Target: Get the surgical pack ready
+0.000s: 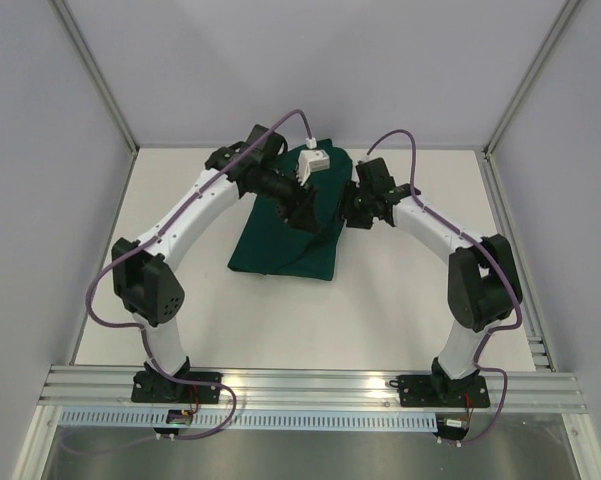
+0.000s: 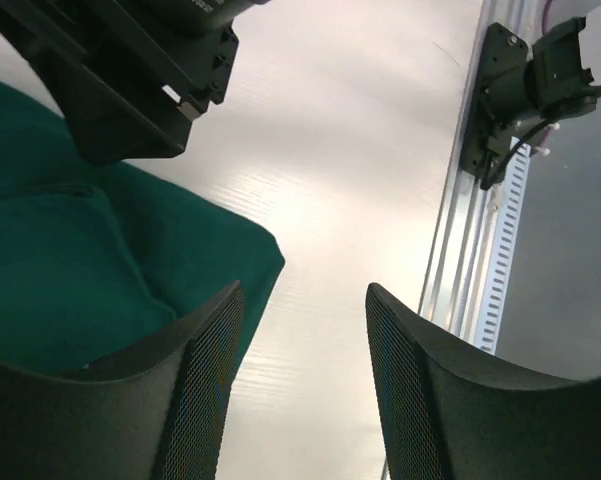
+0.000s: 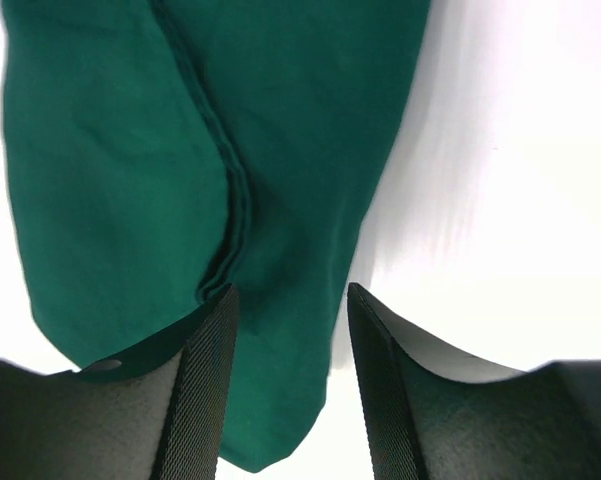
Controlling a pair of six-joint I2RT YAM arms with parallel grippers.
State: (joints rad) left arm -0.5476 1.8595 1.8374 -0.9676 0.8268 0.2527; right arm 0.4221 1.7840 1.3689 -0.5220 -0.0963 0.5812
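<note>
The dark green drape (image 1: 280,250) lies as a broad, loosely folded sheet on the middle of the white table. My left gripper (image 1: 305,218) hovers over its middle, open and empty. In the left wrist view the gripper (image 2: 303,295) is over bare table beside a drape (image 2: 60,270) corner. My right gripper (image 1: 342,215) is at the drape's right edge, open. In the right wrist view the gripper (image 3: 291,292) straddles that edge of the drape (image 3: 110,150), beside a folded seam (image 3: 230,200). The tray, scissors, forceps and gauze are out of view.
An aluminium rail (image 1: 310,385) runs along the near table edge and also shows in the left wrist view (image 2: 460,250). Grey enclosure walls (image 1: 40,150) stand on three sides. The right arm's black wrist (image 2: 130,90) hangs close above the drape.
</note>
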